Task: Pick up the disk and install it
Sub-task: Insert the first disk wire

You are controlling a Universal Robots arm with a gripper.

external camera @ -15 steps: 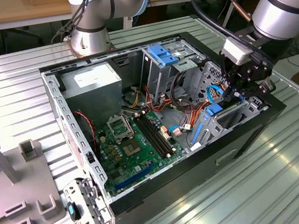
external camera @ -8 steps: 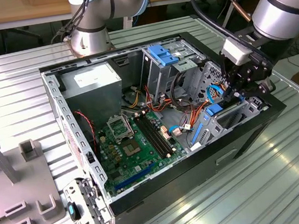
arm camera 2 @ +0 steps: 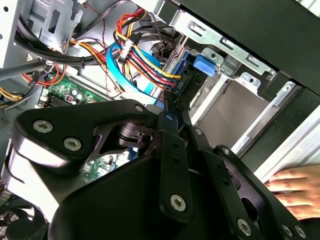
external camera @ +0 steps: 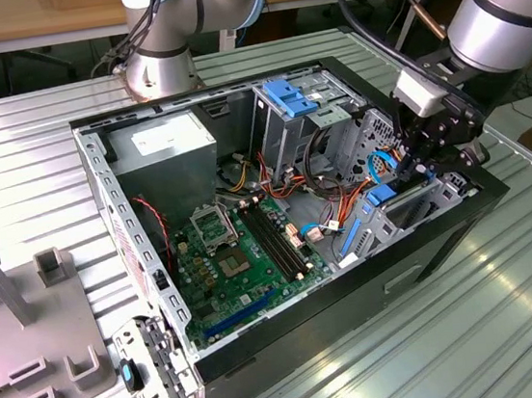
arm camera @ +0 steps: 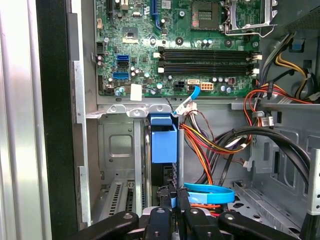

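Open PC case [external camera: 445,235] lies on its side on the ribbed metal surface [external camera: 514,324], centre of the exterior view. Arm enters from the upper right of that frame, tool [external camera: 415,163] sits at the right end of the case, over the drive bay. In the first wrist view the tool [arm camera: 175,202] is at the bottom centre, fingers [arm camera: 165,200] drawn close together around a thin dark edge, apparently the disk [arm camera: 163,145], standing on edge in the bay with its blue carrier frame showing just above the fingertips. In the second wrist view the tool [arm camera 2: 172,107] pinches the same thin edge, blue frame of the disk [arm camera 2: 206,64] seen beyond at upper centre, beside the grey bay wall. Tool looks closed on the disk. Red, yellow and black cable bundle [arm camera: 210,140] and a flat blue cable [arm camera: 210,192] run just beside the tool. Green motherboard [external camera: 240,260] fills the case middle, grey power supply [external camera: 164,143] upper left of it. A person's hand [arm camera 2: 295,185] rests at the right edge of the second wrist view.
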